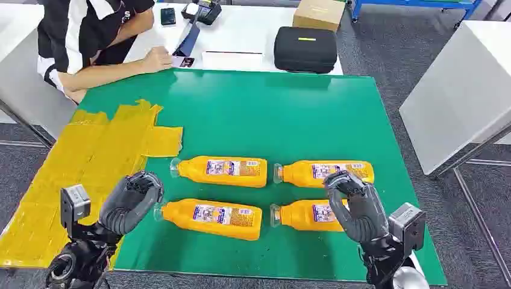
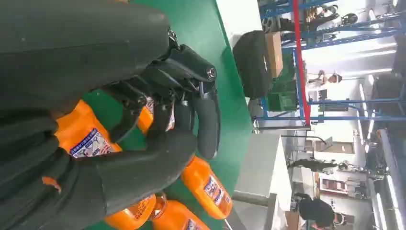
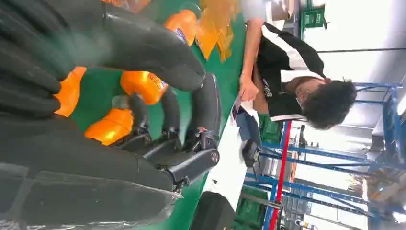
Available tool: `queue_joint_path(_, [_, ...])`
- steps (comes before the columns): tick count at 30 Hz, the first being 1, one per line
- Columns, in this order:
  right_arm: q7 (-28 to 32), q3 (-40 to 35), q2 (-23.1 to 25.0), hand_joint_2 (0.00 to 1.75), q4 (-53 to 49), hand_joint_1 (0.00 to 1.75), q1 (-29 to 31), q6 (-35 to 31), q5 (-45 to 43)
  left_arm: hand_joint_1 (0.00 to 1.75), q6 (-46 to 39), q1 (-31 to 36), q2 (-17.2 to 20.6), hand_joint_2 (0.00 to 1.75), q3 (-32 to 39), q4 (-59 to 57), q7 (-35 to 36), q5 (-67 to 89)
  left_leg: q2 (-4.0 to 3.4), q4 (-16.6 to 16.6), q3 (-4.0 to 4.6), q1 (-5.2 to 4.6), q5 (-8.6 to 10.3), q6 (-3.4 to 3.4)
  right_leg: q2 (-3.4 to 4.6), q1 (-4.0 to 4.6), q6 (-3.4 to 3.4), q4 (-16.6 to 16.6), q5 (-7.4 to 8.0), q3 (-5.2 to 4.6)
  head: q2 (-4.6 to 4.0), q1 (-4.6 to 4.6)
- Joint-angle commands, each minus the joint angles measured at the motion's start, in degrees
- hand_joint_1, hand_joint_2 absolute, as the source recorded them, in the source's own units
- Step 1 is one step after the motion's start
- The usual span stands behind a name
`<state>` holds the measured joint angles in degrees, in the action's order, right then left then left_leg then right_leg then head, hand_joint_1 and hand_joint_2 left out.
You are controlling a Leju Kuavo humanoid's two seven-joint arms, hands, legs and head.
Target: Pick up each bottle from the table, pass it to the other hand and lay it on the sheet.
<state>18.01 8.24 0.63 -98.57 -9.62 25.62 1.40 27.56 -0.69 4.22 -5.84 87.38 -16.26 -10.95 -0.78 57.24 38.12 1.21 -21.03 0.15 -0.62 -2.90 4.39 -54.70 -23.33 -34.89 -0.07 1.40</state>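
Four orange bottles lying on their sides on the green tabletop point(image 1: 289, 108), two rows of two, caps pointing toward the yellow sheet point(image 1: 90, 162). Far-left bottle point(image 1: 223, 171) and far-right bottle point(image 1: 328, 172) in the back row; near-left bottle point(image 1: 211, 218) and near-right bottle point(image 1: 307, 215) in the front row. None on the sheet, which covers the tabletop's left part, one flap reaching toward the far-left bottle's cap.

Left hand point(image 1: 129, 201) over the sheet's right edge, just left of the near-left bottle's cap, fingers point(image 2: 207, 120) curled in, gripping nothing; bottles visible past them in the left wrist view. Right hand point(image 1: 355, 205) above the right pair, overlapping the near-right bottle's end; fingers point(image 3: 206, 105) part-curled with daylight between them and the thumb, nothing held, contact with the bottle not clear.

Person point(image 1: 84, 36) seated at the far-left corner, forearm resting on the white table point(image 1: 253, 30) beyond. Black case point(image 1: 305, 49) and cardboard box point(image 1: 319, 13) on that table too.
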Motion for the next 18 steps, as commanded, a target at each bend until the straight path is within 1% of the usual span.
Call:
queue_joint_path(1, [13.0,-13.4,12.5,1.75,7.7,1.75,8.7,-24.5,1.6,1.75,-22.9,3.5,-14.3,1.75,-8.0,-0.1,-12.2,11.3,-0.05,0.0,-0.24,0.04,-0.11,0.03,0.11,0.06,-0.28,0.0,-0.05,0.21,0.00,0.00])
queue_joint_path(2, [12.6,-21.9,9.1,1.75,9.6,1.75,10.9,-33.0,-2.2,1.75,-29.5,5.2,-13.0,1.75,-14.2,-0.5,-11.5,9.1,-0.08,0.1,-0.37,0.05,-0.19,0.04,0.17,0.09,-0.38,0.0,-0.11,0.32,0.00,0.00])
queue_joint_path(3, [12.6,-24.9,7.2,1.75,9.9,1.75,11.5,-36.0,-3.6,1.75,-32.0,5.7,-12.0,1.75,-16.1,-0.2,-11.3,7.7,-0.17,0.0,-0.26,0.05,-0.11,0.03,0.25,0.09,-0.30,0.0,0.00,0.20,0.00,0.02])
queue_joint_path(4, [12.8,-25.9,5.9,1.75,9.6,1.75,11.4,-37.0,-4.9,1.75,-32.6,5.8,-11.0,1.75,-16.8,0.3,-11.2,6.8,-0.11,0.0,-0.08,0.05,-0.03,0.03,0.18,0.08,-0.21,0.0,0.05,0.08,0.00,0.00])
queue_joint_path(5, [12.9,-26.6,4.5,1.75,9.2,1.75,11.2,-37.7,-5.5,1.75,-33.0,5.7,-10.2,1.75,-16.7,0.6,-11.3,6.1,-0.19,0.1,-0.26,0.06,-0.15,0.06,0.29,0.10,-0.35,-0.1,-0.02,0.20,0.00,0.02])
queue_joint_path(6, [12.5,-26.8,3.4,1.75,8.5,1.75,10.7,-39.5,-4.7,1.75,-33.1,5.5,-9.5,1.75,-16.1,1.2,-11.4,5.6,-0.09,0.0,-0.22,0.05,-0.04,0.06,0.16,0.08,-0.28,0.0,0.04,0.19,0.00,0.00])
queue_joint_path(7, [12.6,-26.6,3.1,1.75,8.3,1.75,10.5,-39.4,-4.8,1.75,-33.0,5.5,-9.3,1.75,-15.8,1.3,-11.5,5.4,-0.02,0.0,-0.24,0.04,0.02,0.07,0.06,0.06,-0.24,0.0,0.04,0.21,0.00,-0.02])
queue_joint_path(8, [12.4,-26.5,2.7,1.75,7.9,1.75,10.4,-39.9,-4.1,1.75,-32.6,5.4,-9.1,1.75,-15.4,1.5,-11.6,5.2,-0.02,0.0,-0.42,0.04,-0.07,0.10,0.08,0.06,-0.36,0.0,-0.04,0.36,0.00,-0.04])
queue_joint_path(9, [11.7,-26.5,2.5,1.75,7.6,1.75,10.4,-40.5,-3.0,1.71,-32.3,5.4,-9.0,1.75,-15.1,1.6,-11.6,5.3,-0.04,0.0,-0.32,0.04,-0.03,0.07,0.08,0.06,-0.30,0.0,0.00,0.26,0.00,0.00])
queue_joint_path(10, [11.6,-26.4,2.5,1.75,7.5,1.75,10.6,-40.6,-2.9,1.71,-32.2,5.4,-8.9,1.75,-15.0,1.5,-11.6,5.3,-0.05,0.0,-0.27,0.05,-0.02,0.06,0.09,0.07,-0.29,0.0,0.01,0.22,0.00,0.00])
queue_joint_path(11, [11.1,-26.6,2.3,1.75,7.7,1.75,10.8,-40.9,-2.2,0.00,-32.2,5.5,-8.9,1.75,-14.9,1.4,-11.6,5.3,-0.05,0.0,-0.44,0.05,-0.11,0.07,0.12,0.08,-0.39,0.0,-0.06,0.37,0.00,0.00])
queue_joint_path(12, [9.1,-27.3,2.2,1.75,8.7,1.40,12.1,-43.3,2.2,0.00,-32.4,5.6,-9.1,1.75,-14.8,1.2,-11.4,5.6,0.01,0.0,-0.38,0.05,-0.07,0.07,0.06,0.08,-0.36,0.0,-0.05,0.33,0.00,0.00])
queue_joint_path(13, [8.5,-27.5,2.2,1.75,9.0,1.40,12.6,-44.0,3.5,0.00,-32.5,5.6,-9.2,1.75,-14.8,1.0,-11.3,5.7,-0.02,0.0,-0.48,0.04,-0.13,0.08,0.11,0.08,-0.43,0.0,-0.08,0.41,0.00,0.02])
queue_joint_path(14, [6.7,-28.3,1.9,1.75,10.4,0.00,13.9,-46.0,8.2,0.00,-32.9,5.6,-9.5,1.75,-14.6,0.9,-11.0,5.9,-0.08,0.0,-0.43,0.05,-0.10,0.08,0.16,0.09,-0.39,0.0,-0.03,0.34,0.00,0.00])
queue_joint_path(15, [3.9,-29.0,1.5,1.75,11.6,0.00,15.3,-46.7,12.6,0.00,-33.0,5.6,-9.8,1.75,-14.4,0.9,-11.0,6.0,-0.08,0.0,-0.38,0.04,-0.06,0.08,0.15,0.08,-0.33,0.0,0.00,0.30,0.00,0.02])
queue_joint_path(16, [3.7,-28.6,1.8,1.75,11.9,0.00,15.7,-46.6,13.0,0.00,-33.0,5.5,-9.9,1.75,-14.4,1.0,-10.9,6.0,-0.10,0.0,-0.30,0.03,-0.02,0.07,0.15,0.06,-0.25,0.0,0.04,0.22,0.00,0.00])
queue_joint_path(17, [1.2,-28.7,1.6,1.75,13.0,0.00,16.8,-46.1,15.2,0.00,-33.1,5.5,-9.9,1.75,-14.4,1.0,-10.8,6.2,-0.12,0.0,-0.42,0.03,-0.09,0.09,0.20,0.07,-0.35,0.0,0.00,0.33,0.00,0.00])
queue_joint_path(18, [-0.2,-28.6,1.5,1.75,13.6,0.00,17.7,-46.4,18.1,0.00,-33.2,5.5,-10.0,1.75,-14.4,1.0,-10.7,6.3,-0.10,0.0,-0.35,0.03,-0.04,0.08,0.17,0.07,-0.31,0.0,0.03,0.27,0.00,0.00])
